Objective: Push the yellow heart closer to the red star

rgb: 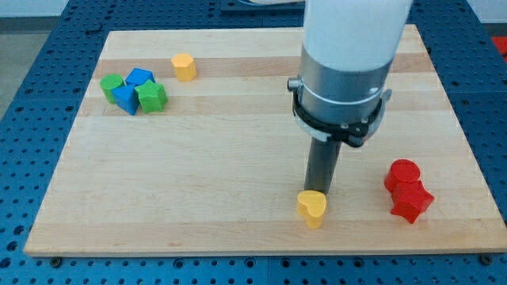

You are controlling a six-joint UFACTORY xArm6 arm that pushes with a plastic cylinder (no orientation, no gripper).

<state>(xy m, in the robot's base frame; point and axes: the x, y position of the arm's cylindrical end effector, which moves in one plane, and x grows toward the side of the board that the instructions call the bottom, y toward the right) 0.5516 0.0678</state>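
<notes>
One yellow heart (312,207) is seen near the worktop's (238,158) bottom edge, with my tip (318,192) touching its upper side. The red star (411,202) lies to the view's right, bare wood between. No jaws are fitted.

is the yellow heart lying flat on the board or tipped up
Flat: the yellow heart shows its heart-shaped top face upward, resting on the board just in front of my tip.

Just in front of my tip (319,192), a dark grey rod end, sits the yellow heart block (312,208). To its right lie the red star block (412,202) and a red round block (402,174). Far to its upper left cluster two green blocks (150,97) and two blue blocks (125,98) beside a yellow block (184,66), all on the pale striped wooden board (198,174) over a blue perforated table (32,87).
</notes>
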